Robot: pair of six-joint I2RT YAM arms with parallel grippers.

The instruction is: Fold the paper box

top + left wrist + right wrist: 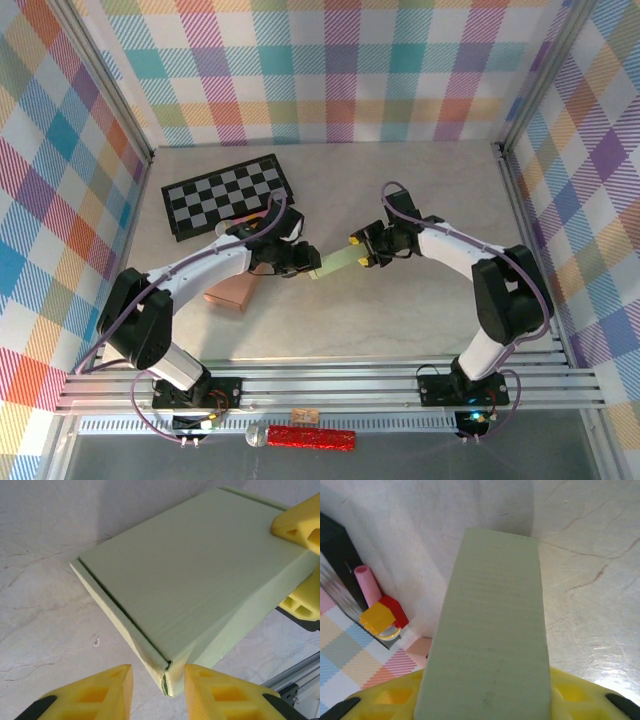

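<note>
Surface: pale marble-look tabletop [400,310], with plaid walls around it.
Box: flat pale-green paper box [190,580], held over the tabletop's middle between the two arms.
Handling: probably light, thin-walled and easily creased; best gripped at edges or corners, not on the broad face.
Right claw: right gripper [359,251] is closing on the box's far end, one finger above and one below.
Left claw: left gripper [159,690] is spread, straddling the box's near corner with a gap on the left side only.

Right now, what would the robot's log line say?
paper box: green, between grippers | right gripper: closing on one end | left gripper: open around a corner
</note>
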